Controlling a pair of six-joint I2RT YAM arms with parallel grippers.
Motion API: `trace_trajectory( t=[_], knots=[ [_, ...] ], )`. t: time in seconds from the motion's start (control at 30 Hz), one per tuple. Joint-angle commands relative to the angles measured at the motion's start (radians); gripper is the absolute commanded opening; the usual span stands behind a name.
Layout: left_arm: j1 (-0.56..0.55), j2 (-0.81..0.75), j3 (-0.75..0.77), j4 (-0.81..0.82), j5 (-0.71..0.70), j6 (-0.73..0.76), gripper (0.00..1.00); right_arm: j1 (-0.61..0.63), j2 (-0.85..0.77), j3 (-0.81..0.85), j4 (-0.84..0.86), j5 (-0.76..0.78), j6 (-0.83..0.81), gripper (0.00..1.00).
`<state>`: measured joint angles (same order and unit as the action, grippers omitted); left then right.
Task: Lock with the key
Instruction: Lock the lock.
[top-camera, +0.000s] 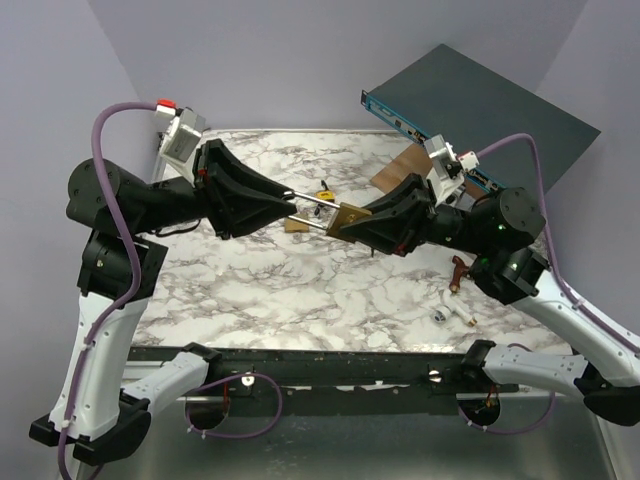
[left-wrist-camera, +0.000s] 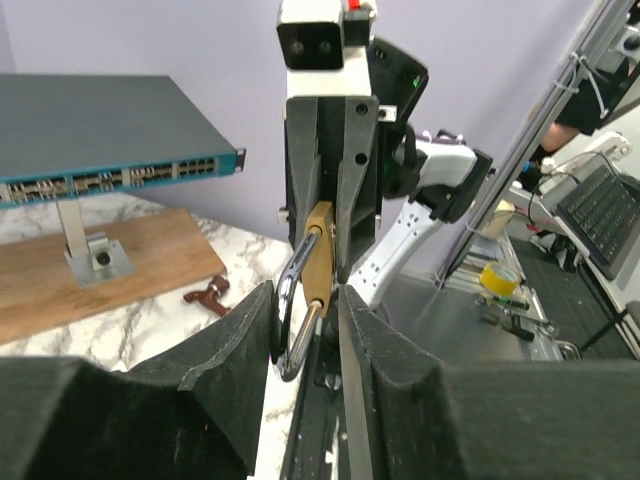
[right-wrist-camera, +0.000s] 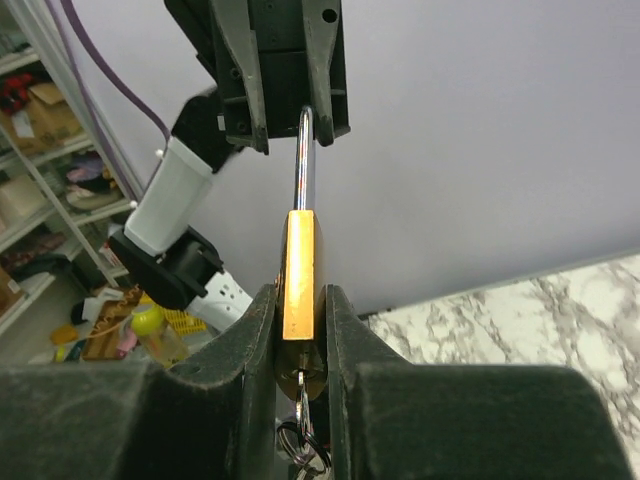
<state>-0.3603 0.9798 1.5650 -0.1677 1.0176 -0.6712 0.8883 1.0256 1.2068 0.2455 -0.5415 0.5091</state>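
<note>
Right pincer (right-wrist-camera: 300, 305) found clenched on the brass body of the padlock (right-wrist-camera: 299, 265), one black pad flat against each broad face; the body stands on edge between the pads, held above the marble table (top-camera: 280, 290); a key (right-wrist-camera: 305, 385) sits in the end of the body nearest this pincer's palm, with a key ring (right-wrist-camera: 300, 440) hanging further in between the fingers. The steel shackle (right-wrist-camera: 303, 160) runs straight out ahead of the right fingertips and into the left pincer (left-wrist-camera: 305, 300), which faces it head-on; left jaws stand slightly parted around the shackle, the gap wider than the bar; whether either pad touches the steel cannot be told. From the left wrist, the loop of the shackle lies between the fingertips, the brass body just beyond them. Past the left pincer and to its left side: a wooden board (left-wrist-camera: 100, 270), a blue network switch (left-wrist-camera: 100, 140) propped above it, and a small red-brown item (left-wrist-camera: 208, 293) lying on the marble just beside the board.
</note>
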Motion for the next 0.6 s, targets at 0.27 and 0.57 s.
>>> trace_trajectory(
  t=[0.27, 0.57],
  knots=[
    [-0.003, -0.045, -0.097, -0.237, 0.162, 0.242, 0.31, 0.000, -0.104, 0.145, -0.386, -0.014, -0.146, 0.01],
    [-0.003, -0.091, -0.124, -0.238, 0.213, 0.260, 0.33, 0.000, -0.078, 0.159, -0.462, -0.004, -0.182, 0.01]
  ],
)
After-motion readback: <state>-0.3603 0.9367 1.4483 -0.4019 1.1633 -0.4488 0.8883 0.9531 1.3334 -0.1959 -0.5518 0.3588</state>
